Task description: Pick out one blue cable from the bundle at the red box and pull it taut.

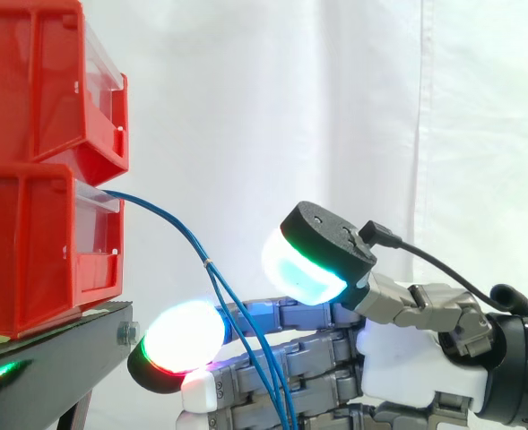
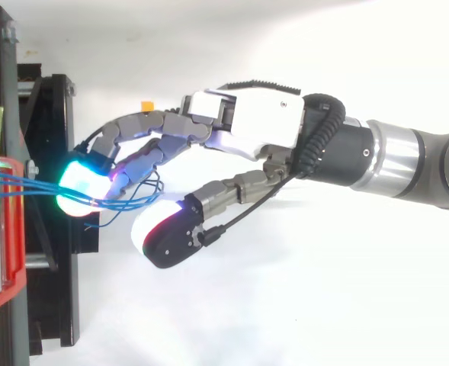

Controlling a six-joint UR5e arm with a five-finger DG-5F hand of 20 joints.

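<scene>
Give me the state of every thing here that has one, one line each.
hand, open, fingers nearly straight, thumb held apart.
blue cables, slack, sagging from the bins to the hand.
red bins, stacked, upright on the black stand.

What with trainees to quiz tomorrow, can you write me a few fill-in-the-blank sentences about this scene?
1. The cables leaving the lower red box are ___ in colour.
2. That box sits on a ___ stand.
3. The hand reaches toward the box from the side view's ___ edge.

Missing words: blue; black; right.
</scene>
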